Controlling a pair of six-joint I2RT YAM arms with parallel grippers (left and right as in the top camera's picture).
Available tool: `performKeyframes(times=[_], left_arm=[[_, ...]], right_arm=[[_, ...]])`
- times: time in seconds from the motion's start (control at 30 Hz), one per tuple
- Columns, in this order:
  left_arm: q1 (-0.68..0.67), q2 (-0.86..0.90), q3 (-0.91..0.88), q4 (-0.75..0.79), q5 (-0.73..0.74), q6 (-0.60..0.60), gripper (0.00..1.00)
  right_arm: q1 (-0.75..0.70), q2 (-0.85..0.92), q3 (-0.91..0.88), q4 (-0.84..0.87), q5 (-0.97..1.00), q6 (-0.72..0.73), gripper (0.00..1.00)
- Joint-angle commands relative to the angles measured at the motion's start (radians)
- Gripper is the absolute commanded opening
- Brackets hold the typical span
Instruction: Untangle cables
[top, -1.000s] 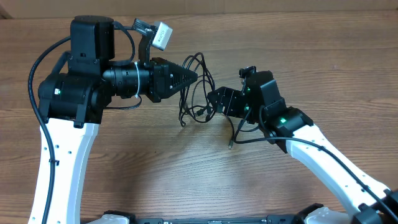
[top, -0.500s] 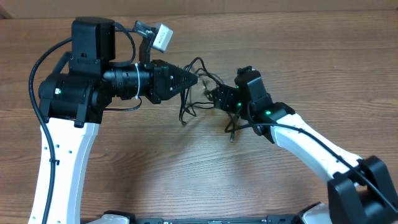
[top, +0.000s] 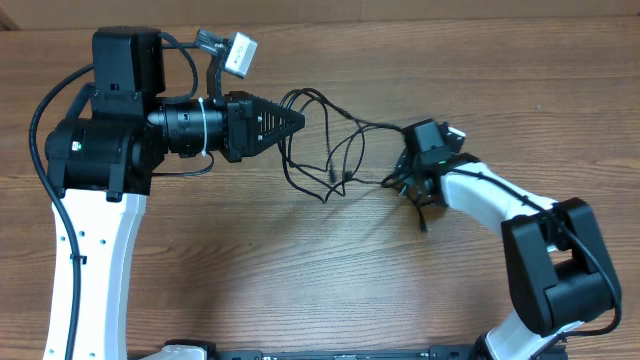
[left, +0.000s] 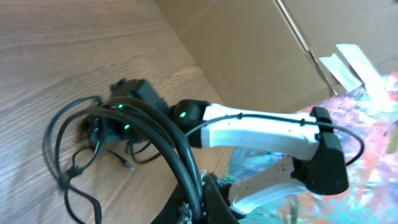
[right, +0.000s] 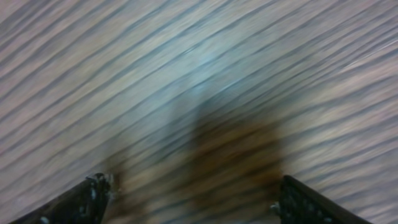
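Black cables (left: 177, 149) trail from the left claw (top: 299, 121), pinched shut on them, toward the wide-open, empty right claw (right: 193, 186).

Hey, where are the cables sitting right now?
In the overhead view the cables spread in loose loops near the middle of the table, between the left gripper, which pinches one end, and the right gripper to their right.

Wood-grain table (top: 300, 290); black cables (top: 335, 165) mid-table, lower loops resting on surface.
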Motion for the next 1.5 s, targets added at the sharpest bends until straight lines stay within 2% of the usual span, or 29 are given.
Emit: performKeyframes(times=[0.0,0.13,0.23,0.33,0.43,0.8,1.03,1.27,1.3,1.33,1.37,1.4,1.47], left_arm=[[0.006,-0.008,0.006,-0.005,-0.119,0.048,0.04],[-0.011,-0.001,0.003,-0.040,-0.395,0.049,0.04],[-0.022,0.021,-0.007,-0.069,-0.505,0.049,0.04],[-0.023,0.051,-0.014,-0.100,-0.507,0.050,0.04],[-0.023,0.091,-0.015,-0.124,-0.505,0.066,0.04],[-0.023,0.244,-0.015,-0.158,-0.511,0.110,0.04],[-0.023,0.320,-0.016,-0.183,-0.697,0.101,0.04],[-0.023,0.419,-0.016,-0.189,-0.729,0.082,0.06],[-0.023,0.445,-0.016,-0.193,-0.728,0.082,0.08],[-0.023,0.461,-0.016,-0.200,-0.722,0.081,0.17],[-0.023,0.484,-0.016,-0.210,-0.714,0.081,0.42],[-0.023,0.497,-0.016,-0.217,-0.714,0.082,0.60],[-0.023,0.521,-0.016,-0.227,-0.714,0.082,0.72]], right_arm=[[-0.057,0.006,0.008,-0.006,-0.139,0.024,0.88],[-0.089,0.006,0.008,-0.039,-0.199,0.021,0.88],[-0.100,0.006,0.008,-0.066,-0.193,0.020,0.88],[-0.108,0.006,0.008,-0.089,-0.132,0.021,0.91],[-0.119,0.006,0.008,-0.118,-0.061,0.021,1.00],[-0.195,0.006,0.008,-0.178,-0.013,0.017,1.00],[-0.243,0.006,0.008,-0.188,-0.013,0.017,1.00],[-0.251,0.006,0.008,-0.192,-0.090,0.017,1.00],[-0.251,0.006,0.008,-0.196,-0.120,0.017,1.00],[-0.251,0.006,0.008,-0.200,-0.133,0.017,1.00],[-0.251,0.006,0.008,-0.204,-0.148,0.017,1.00],[-0.251,0.006,0.008,-0.206,-0.155,0.017,1.00],[-0.251,0.006,0.008,-0.207,-0.174,0.016,1.00]])
